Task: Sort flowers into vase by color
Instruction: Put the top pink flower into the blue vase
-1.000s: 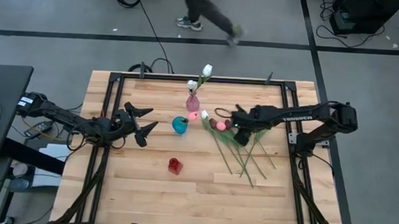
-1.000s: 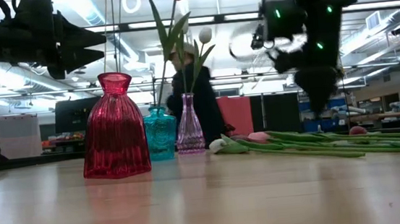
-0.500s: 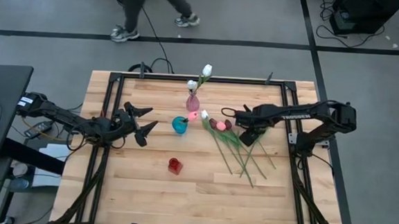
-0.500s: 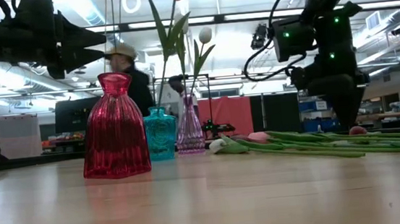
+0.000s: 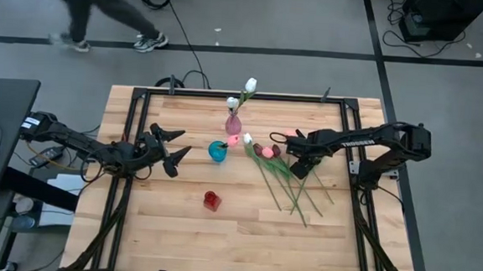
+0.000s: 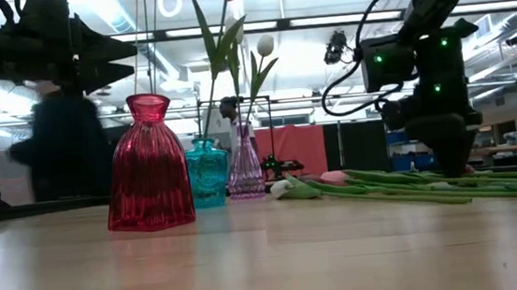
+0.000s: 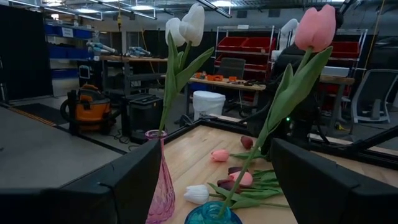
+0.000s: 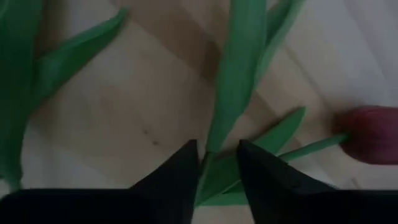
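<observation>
Several tulips (image 5: pixel 283 177) lie in a loose pile on the table right of centre, with white, pink and dark red heads toward the vases. My right gripper (image 5: pixel 298 167) is low over their stems, closing on one green stem (image 8: pixel 209 148), next to a dark red head (image 8: pixel 367 134). Two white tulips (image 5: pixel 242 93) stand in the pink vase (image 5: pixel 234 124). One pink tulip (image 7: pixel 316 26) stands in the teal vase (image 5: pixel 217 151). The red vase (image 5: pixel 211 201) holds nothing. My left gripper (image 5: pixel 180 143) waits open, left of the teal vase. My right gripper has a green stem and leaf base (image 8: pixel 209 148) between its two fingers (image 8: pixel 180 168), coming from above and pointing down. The stem still lies on the table among the others (image 6: pixel 403 189). I cannot tell which head belongs to it.
The three vases stand close together near the table's middle, left of the flower pile. Bare wood (image 5: pixel 218 243) fills the near half of the table. A black frame (image 5: pixel 143 92) runs along the table edges. A person (image 5: pixel 98 9) walks on the floor beyond the far edge.
My right gripper has moved slightly toward the table's right edge and come down onto the lying stems. The flowers and vases have stayed where they were. The person behind the table has walked from right to left.
</observation>
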`<state>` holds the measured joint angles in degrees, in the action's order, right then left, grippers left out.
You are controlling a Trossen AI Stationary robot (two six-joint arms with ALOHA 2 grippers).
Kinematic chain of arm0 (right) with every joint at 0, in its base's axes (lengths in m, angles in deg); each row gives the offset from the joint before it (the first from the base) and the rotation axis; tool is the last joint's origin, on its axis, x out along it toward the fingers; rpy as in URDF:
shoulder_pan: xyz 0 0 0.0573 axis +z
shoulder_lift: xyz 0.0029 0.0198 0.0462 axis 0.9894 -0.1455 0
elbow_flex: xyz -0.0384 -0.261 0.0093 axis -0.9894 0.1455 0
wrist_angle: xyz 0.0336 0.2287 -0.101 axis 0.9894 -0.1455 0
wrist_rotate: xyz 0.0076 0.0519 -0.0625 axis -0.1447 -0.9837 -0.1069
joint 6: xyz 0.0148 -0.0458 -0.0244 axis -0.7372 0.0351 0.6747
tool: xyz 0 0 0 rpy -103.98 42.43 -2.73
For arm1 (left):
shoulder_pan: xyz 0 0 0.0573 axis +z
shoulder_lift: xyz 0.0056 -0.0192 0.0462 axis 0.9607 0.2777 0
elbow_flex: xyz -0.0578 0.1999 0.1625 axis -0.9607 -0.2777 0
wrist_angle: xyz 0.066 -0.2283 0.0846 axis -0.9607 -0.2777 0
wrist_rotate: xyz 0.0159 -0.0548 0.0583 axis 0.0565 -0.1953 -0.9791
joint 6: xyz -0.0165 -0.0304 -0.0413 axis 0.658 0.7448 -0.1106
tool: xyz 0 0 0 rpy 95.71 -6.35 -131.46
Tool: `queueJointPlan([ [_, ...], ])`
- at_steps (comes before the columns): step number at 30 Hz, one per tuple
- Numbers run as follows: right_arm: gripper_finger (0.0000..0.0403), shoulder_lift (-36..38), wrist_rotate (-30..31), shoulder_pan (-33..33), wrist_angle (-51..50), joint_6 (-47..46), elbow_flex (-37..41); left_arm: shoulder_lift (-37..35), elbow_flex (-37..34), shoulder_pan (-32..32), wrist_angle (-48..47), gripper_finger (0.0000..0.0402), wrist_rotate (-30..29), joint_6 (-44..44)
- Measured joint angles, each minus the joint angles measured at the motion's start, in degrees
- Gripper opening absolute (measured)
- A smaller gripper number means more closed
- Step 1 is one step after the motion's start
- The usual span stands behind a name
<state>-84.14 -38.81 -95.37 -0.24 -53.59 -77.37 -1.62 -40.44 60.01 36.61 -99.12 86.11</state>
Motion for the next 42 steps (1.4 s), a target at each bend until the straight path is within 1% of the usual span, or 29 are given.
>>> queueJointPlan([
  [5,0.003,0.0,0.5,0.0,0.6,0.3,0.0,0.0,0.0,0.0,0.0,0.0307,0.0,0.0],
  [7,0.0012,0.1,0.0,0.0,0.5,0.8,0.0,0.0,0.0,0.0,0.0,0.0307,0.0,0.0],
  [11,0.0018,1.8,-1.0,0.3,-0.9,1.9,-1.3,0.0,0.0,0.0,0.0,0.0307,0.0,0.0],
  [15,0.0008,5.8,-1.9,2.6,1.2,7.5,-3.8,0.0,0.0,0.0,0.0,0.0307,0.0,0.0],
  [20,0.0008,11.3,-3.8,4.4,15.0,14.1,-4.4,0.0,0.0,0.0,0.0,0.0307,0.0,0.0],
  [23,0.0009,13.2,-3.9,4.8,19.9,17.7,-4.4,0.0,0.0,0.0,0.0,0.0307,0.1,0.7],
  [25,0.0009,14.5,-3.0,5.4,23.8,20.1,-4.4,0.0,0.0,0.0,-0.1,0.0307,0.1,1.3],
  [27,0.001,15.8,-2.1,6.7,29.8,22.6,-4.4,0.0,0.0,0.0,-0.2,0.0307,0.1,1.3],
  [29,0.001,16.9,-2.1,8.5,38.5,25.9,-3.8,0.0,0.0,0.0,-0.3,0.0307,0.1,1.3],
  [34,0.001,17.9,-2.1,11.7,62.7,31.1,2.4,0.0,0.0,0.0,-0.2,0.0307,0.1,1.3],
  [38,0.001,15.1,-0.2,12.5,83.7,33.7,9.3,0.0,0.0,0.0,0.0,0.0307,0.1,1.3],
  [42,0.001,9.2,0.0,10.0,101.0,34.4,12.4,0.0,0.0,0.0,0.5,0.0307,0.1,1.3],
])
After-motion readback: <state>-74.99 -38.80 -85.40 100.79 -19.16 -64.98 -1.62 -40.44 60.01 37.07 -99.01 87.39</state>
